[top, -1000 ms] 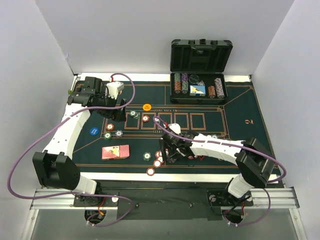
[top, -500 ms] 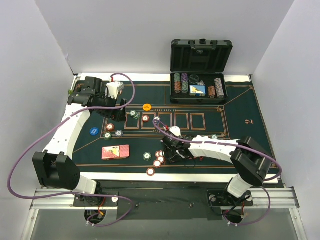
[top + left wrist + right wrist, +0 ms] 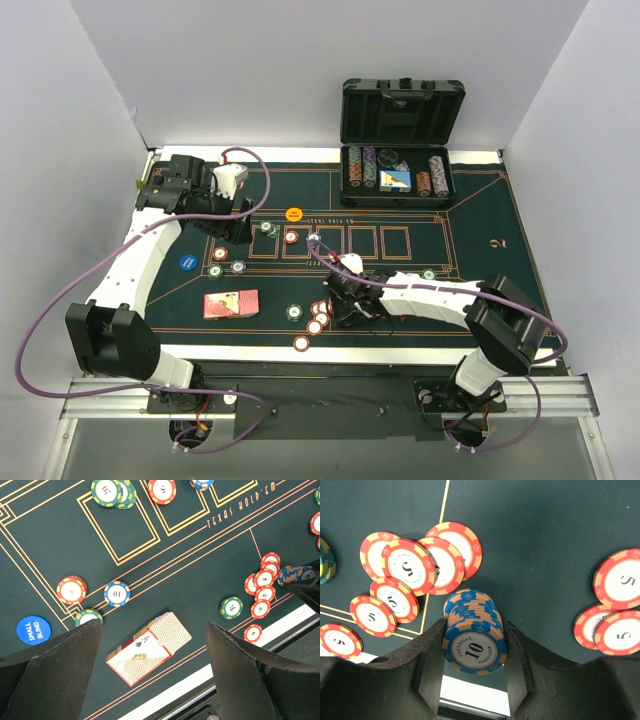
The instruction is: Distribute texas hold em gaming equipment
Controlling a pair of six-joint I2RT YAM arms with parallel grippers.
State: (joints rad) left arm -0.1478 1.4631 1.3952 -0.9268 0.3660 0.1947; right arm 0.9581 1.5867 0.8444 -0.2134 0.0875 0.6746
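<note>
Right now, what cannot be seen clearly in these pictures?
Right wrist view: foot of the blue chip stack, hidden by its upper chips and the right claw.
Top view: that stack, under the right arm.
Left wrist view: green chip, half behind a left claw finger.
Top view: case chips, numbers too small.

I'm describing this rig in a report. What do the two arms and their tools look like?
The left arm and right arm match: white moulded links between boxy black joints, each trailed by a looping purple cable. The left tool and right tool each have two broad, matte-black, wedge-shaped fingers. No markings are legible on either arm.
</note>
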